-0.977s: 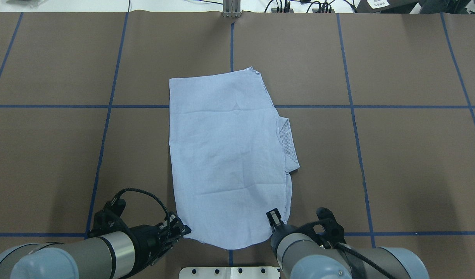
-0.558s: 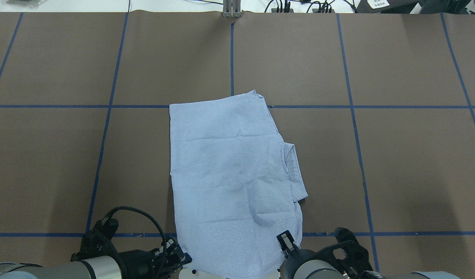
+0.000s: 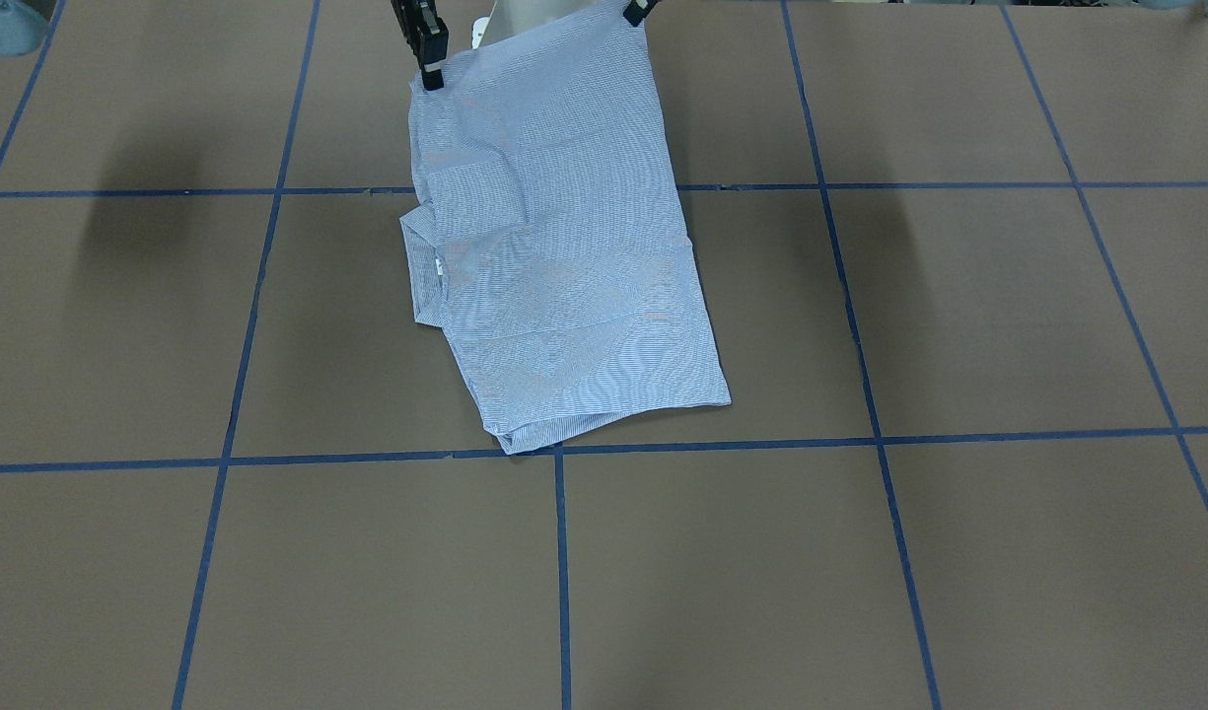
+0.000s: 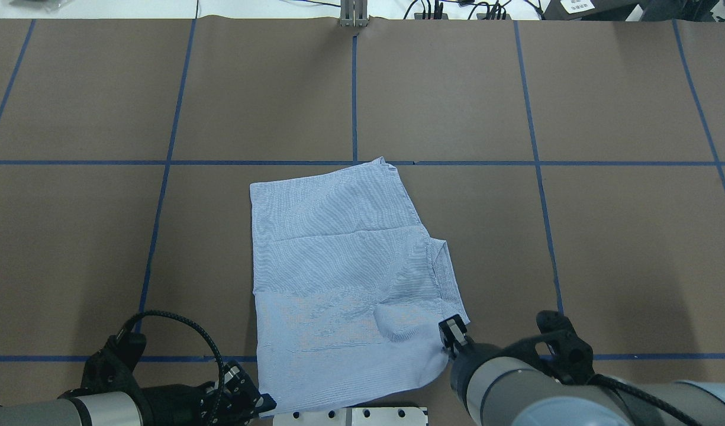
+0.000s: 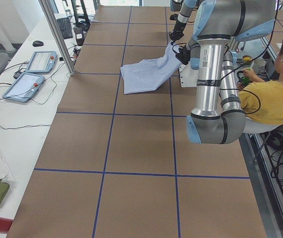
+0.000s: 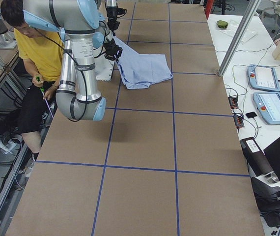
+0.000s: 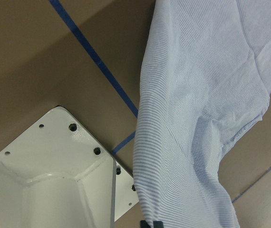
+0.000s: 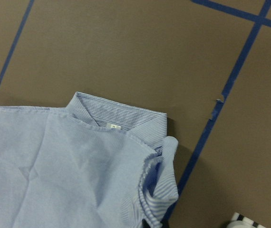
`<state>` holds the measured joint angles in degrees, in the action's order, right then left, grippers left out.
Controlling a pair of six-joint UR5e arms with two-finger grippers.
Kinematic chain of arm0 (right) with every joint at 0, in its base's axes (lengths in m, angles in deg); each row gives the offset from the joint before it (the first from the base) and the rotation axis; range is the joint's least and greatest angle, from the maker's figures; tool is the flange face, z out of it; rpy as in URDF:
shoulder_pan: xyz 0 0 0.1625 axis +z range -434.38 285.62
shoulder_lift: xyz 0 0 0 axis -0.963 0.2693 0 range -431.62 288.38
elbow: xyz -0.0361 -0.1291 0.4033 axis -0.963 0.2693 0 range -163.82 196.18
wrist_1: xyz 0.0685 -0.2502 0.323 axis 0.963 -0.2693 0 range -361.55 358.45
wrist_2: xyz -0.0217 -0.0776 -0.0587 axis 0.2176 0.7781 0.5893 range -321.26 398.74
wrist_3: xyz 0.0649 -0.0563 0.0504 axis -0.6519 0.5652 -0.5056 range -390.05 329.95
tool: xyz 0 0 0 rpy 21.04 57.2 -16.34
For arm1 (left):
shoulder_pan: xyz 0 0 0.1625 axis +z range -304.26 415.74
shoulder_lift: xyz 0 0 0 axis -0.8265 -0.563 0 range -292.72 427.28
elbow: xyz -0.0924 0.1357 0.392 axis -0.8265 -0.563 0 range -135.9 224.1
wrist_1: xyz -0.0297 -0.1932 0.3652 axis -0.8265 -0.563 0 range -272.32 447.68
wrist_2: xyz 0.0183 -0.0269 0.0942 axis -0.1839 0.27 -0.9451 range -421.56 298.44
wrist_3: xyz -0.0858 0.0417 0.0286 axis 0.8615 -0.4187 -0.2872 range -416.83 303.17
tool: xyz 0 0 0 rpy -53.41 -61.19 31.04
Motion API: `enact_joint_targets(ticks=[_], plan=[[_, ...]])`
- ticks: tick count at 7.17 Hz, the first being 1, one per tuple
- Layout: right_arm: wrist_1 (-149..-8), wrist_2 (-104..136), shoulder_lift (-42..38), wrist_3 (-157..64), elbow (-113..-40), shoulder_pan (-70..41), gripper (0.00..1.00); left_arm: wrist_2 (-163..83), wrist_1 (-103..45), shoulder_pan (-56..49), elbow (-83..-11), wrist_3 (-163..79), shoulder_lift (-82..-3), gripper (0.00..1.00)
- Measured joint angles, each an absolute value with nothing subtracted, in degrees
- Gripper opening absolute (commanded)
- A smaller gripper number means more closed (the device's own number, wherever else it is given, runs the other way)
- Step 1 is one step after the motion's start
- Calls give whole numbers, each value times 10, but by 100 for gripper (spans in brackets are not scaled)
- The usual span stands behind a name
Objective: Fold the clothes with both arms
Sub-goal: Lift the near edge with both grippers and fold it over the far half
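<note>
1. Grippers on the hem: my left gripper [image 4: 257,403] and right gripper [image 4: 452,336] are each pinched closed on one near corner of the shirt [image 4: 332,254], so the edge spans between them.
2. Held edge raised: the cloth hangs from my fingertips above the white pedestal base [image 7: 45,175], then slopes away from me to lie flat on the brown table [image 4: 605,236].
3. Collar [image 8: 119,116] with its small white label [image 8: 112,126] juts out just ahead of my right gripper, where the fabric bunches.
4. Far edge rests by the blue tape line [image 4: 457,163]. I judge the lift readies a forward fold, which needs an even pull from both arms.
</note>
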<state>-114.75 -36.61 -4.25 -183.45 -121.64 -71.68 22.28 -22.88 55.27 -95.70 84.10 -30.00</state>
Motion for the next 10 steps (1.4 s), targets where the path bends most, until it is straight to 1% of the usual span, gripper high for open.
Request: enact_joint_targets(ticks=[2,4,6,10], plan=[[-1122,-385,-97,-1794,-1150,-641,0,224,-230,505,-933,835,-307,0],[-1059,-397,-128,-1754,-1071,-582,0,226,-231,445,-896,809,-332,0],[-1003,-433,-164,-1701,-979,-523,0,227,-235,384,-825,777,-371,0],[-912,-461,-216,-1646,-835,-474,0,229,-278,291,-679,724,-427,0]])
